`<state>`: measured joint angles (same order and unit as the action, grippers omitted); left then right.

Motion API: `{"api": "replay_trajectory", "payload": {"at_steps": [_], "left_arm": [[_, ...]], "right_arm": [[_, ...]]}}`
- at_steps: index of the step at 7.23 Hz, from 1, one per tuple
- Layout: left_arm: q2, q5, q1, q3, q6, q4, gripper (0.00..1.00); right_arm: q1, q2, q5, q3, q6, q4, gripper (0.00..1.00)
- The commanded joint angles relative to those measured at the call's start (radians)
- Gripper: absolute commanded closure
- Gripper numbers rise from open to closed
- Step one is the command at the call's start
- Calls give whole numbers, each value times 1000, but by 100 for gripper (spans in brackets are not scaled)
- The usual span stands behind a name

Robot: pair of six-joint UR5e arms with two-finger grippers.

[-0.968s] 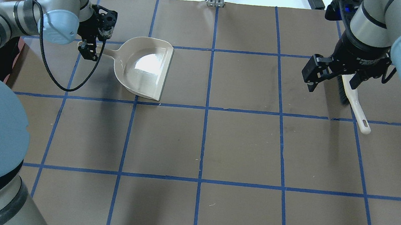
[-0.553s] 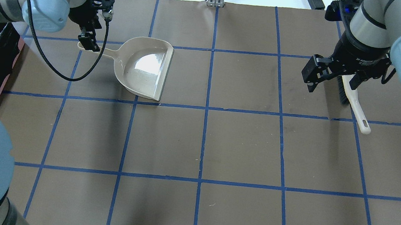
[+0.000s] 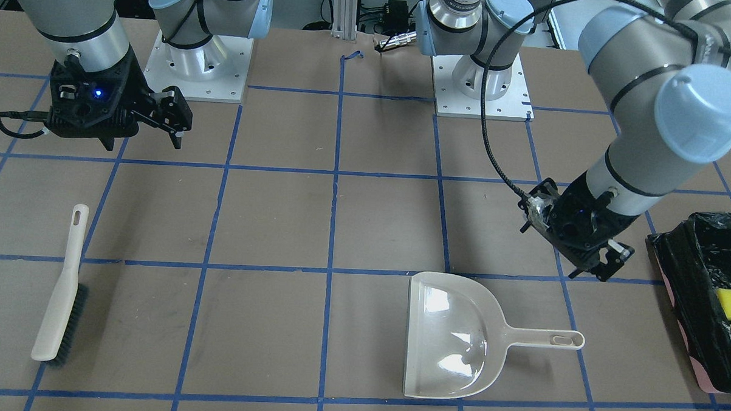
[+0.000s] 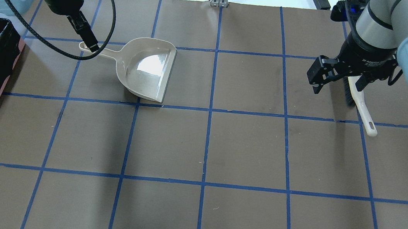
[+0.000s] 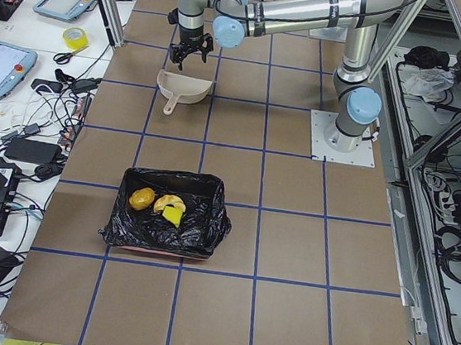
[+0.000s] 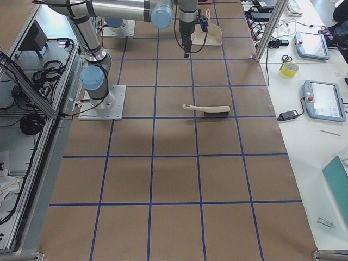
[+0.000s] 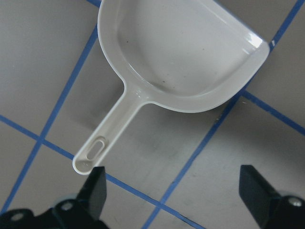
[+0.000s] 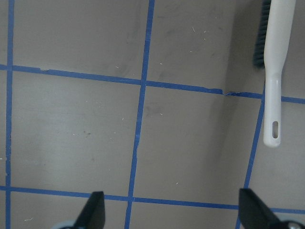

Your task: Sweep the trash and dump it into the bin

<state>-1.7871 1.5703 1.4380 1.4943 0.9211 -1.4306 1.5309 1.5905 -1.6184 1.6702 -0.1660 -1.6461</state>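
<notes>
Trash: glossy golden-brown lump [image 5: 141, 198], orange-white crescent [image 5: 169, 203], yellow sponge wedge [image 5: 173, 215]. All in pink bin with black bag liner [image 5: 208, 220], at worktop left edge.
Beige plastic dustpan [image 4: 147, 68] empty; white-handled brush [image 3: 58, 298] lying free.
Left gripper [image 7: 176, 195], right gripper [image 8: 171, 212]: jaws spread, holding nothing.
Judged: dump done. Next: park arms only.

A beige plastic dustpan [image 4: 147, 69] lies flat on the brown paper-covered desk [image 4: 246, 151], which is gridded with blue tape. Its handle end sits just ahead of the left jaws, beside one finger and not between them; its wide mouth faces away from them. A cream-handled hand brush with dark bristles [image 3: 58, 298] lies ahead of the right jaws, off to one side, apart from them. Well apart from both jaws, a yellow tape roll [image 5: 75, 37] rests on a white side bench.
</notes>
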Motion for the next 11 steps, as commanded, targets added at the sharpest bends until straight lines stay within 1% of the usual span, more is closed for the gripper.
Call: {"api": "replay_trajectory", "payload": {"at_steps": [1, 3, 5, 6, 7, 11], "left_arm": [[119, -6, 2, -5, -312, -138, 0], [226, -7, 4, -2, -437, -235, 0], [293, -7, 9, 9, -568, -263, 0], [323, -6, 44, 15, -617, -261, 0], [333, 8, 85, 18, -704, -260, 0], [342, 5, 94, 29, -723, -260, 0]], "right_arm": [[0, 0, 0, 0, -1, 0, 0], [0, 0, 0, 0, -1, 0, 0], [0, 0, 0, 0, 0, 0, 0], [0, 0, 0, 0, 0, 0, 0], [0, 0, 0, 0, 0, 0, 0], [0, 2, 0, 2, 3, 3, 0]]}}
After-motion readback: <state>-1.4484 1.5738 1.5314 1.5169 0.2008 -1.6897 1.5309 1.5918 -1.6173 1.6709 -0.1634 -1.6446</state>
